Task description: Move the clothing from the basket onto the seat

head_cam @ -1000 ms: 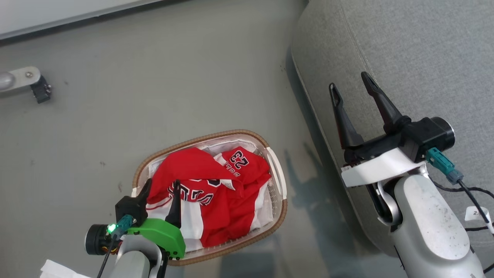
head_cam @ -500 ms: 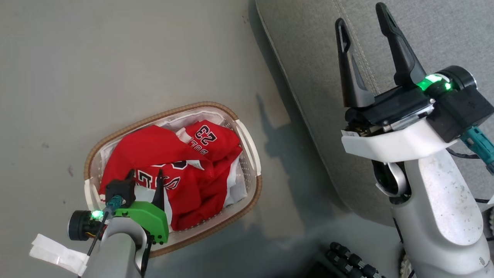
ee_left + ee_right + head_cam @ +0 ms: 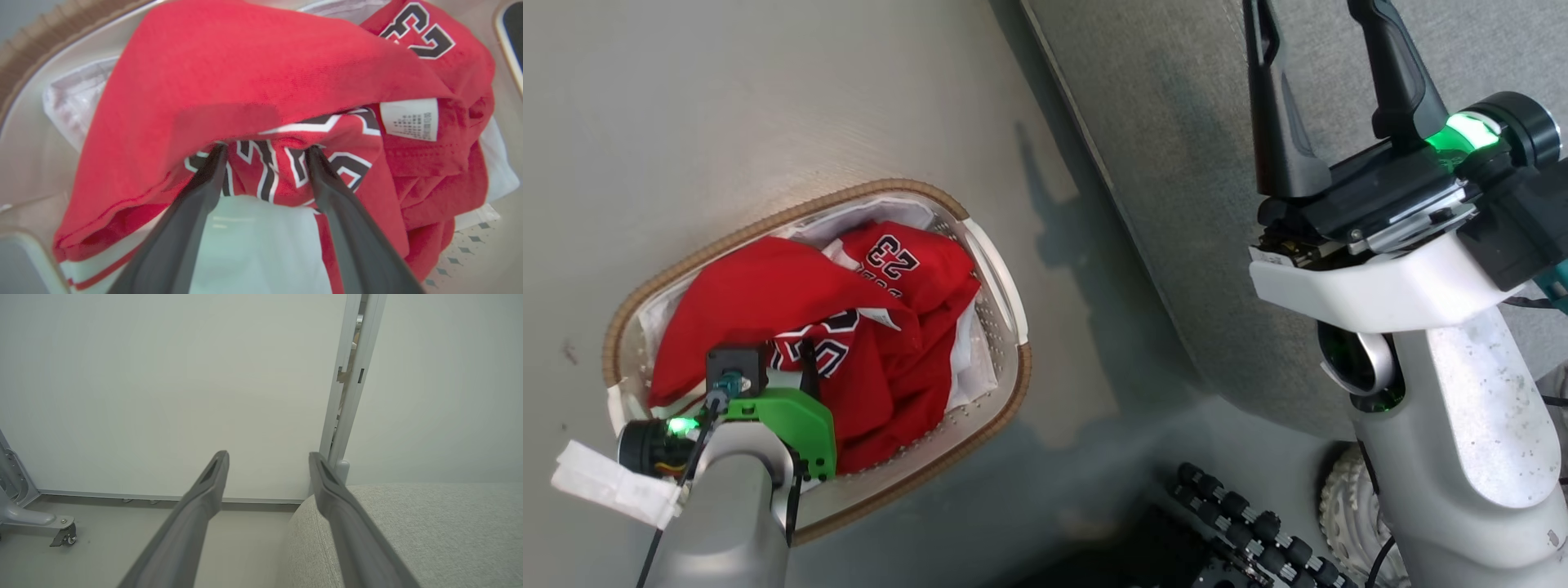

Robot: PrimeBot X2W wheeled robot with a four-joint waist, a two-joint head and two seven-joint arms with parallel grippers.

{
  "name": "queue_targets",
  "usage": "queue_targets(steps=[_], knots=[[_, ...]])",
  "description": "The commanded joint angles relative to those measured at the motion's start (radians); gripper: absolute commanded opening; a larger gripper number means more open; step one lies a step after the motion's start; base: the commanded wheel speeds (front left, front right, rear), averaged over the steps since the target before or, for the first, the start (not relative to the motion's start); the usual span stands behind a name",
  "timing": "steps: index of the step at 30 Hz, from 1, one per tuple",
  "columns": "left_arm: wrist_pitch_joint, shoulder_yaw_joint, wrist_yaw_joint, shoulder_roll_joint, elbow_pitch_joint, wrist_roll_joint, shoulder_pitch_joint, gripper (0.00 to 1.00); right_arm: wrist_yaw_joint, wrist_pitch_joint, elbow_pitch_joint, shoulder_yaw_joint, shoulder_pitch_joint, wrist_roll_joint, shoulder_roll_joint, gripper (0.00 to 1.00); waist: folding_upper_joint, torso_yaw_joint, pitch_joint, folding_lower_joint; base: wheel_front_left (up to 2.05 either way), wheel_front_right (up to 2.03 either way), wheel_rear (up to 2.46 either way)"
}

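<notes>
The clothing (image 3: 768,286), a crumpled red jersey with a black-and-white 23, fills the basket (image 3: 1015,384), an oval white one with a brown woven rim, standing on the floor. My left gripper (image 3: 772,353) is open and reaches down into the basket. In the left wrist view its fingertips (image 3: 220,152) press into a fold of the clothing (image 3: 261,73) beside the lettering, with nothing pinched between them. My right gripper (image 3: 1319,24) is open and empty, held high over the grey seat (image 3: 1176,163). The seat's rounded corner (image 3: 408,531) lies below the right gripper (image 3: 268,455).
The basket stands on grey floor (image 3: 768,98) just left of the seat's edge. My dark roller base (image 3: 1241,523) and a wheel (image 3: 1339,506) lie at the bottom. Beyond the seat are a white wall panel (image 3: 163,375) and a stand's caster foot (image 3: 61,535).
The whole head picture has shifted, so the camera has moved. The left gripper stays at the jersey's near part. The right gripper sits higher in the picture. Both remain open.
</notes>
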Motion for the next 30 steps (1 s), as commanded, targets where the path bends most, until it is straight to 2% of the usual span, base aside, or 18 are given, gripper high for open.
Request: queue_targets(steps=[1, 11, 12, 13, 15, 21, 30], knots=[[0.001, -0.002, 0.009, 0.012, 0.002, 0.012, -0.031, 1.0, -0.001, -0.004, -0.008, -0.004, -0.013, 0.006, 0.001, 1.0, -0.0001, -0.02, 0.034, -0.0002, 0.0, 0.0, 0.0], [0.001, -0.022, 0.022, 0.017, 0.115, 0.016, -0.114, 1.0, -0.001, -0.004, -0.024, -0.011, -0.023, 0.014, 0.001, 1.0, -0.0001, -0.017, 0.079, -0.0002, 0.0, 0.0, 0.0], [0.001, -0.024, 0.017, 0.014, 0.128, 0.016, -0.123, 0.86, -0.001, -0.004, -0.023, -0.011, -0.023, 0.015, 0.001, 1.0, -0.0001, -0.016, 0.079, -0.0002, 0.0, 0.0, 0.0], [0.001, -0.026, 0.017, 0.011, 0.135, 0.015, -0.13, 0.54, -0.001, -0.004, -0.022, -0.012, -0.023, 0.015, 0.001, 1.0, -0.0001, -0.014, 0.078, -0.0002, 0.0, 0.0, 0.0], [0.001, -0.027, 0.013, 0.007, 0.145, 0.01, -0.136, 0.0, -0.001, -0.004, -0.02, -0.014, -0.023, 0.011, 0.001, 1.0, -0.0001, -0.008, 0.073, -0.0002, 0.0, 0.0, 0.0], [0.001, -0.038, -0.004, -0.004, 0.139, 0.007, -0.106, 0.0, -0.001, -0.004, -0.004, -0.011, -0.015, -0.008, 0.0, 1.0, -0.0001, 0.011, 0.029, -0.0002, 0.0, 0.0, 0.0], [0.001, -0.045, -0.032, -0.036, 0.03, -0.016, 0.03, 0.0, -0.001, -0.004, 0.057, -0.001, 0.042, -0.033, -0.001, 1.0, -0.0001, 0.071, -0.14, -0.0002, 0.0, 0.0, 0.0]])
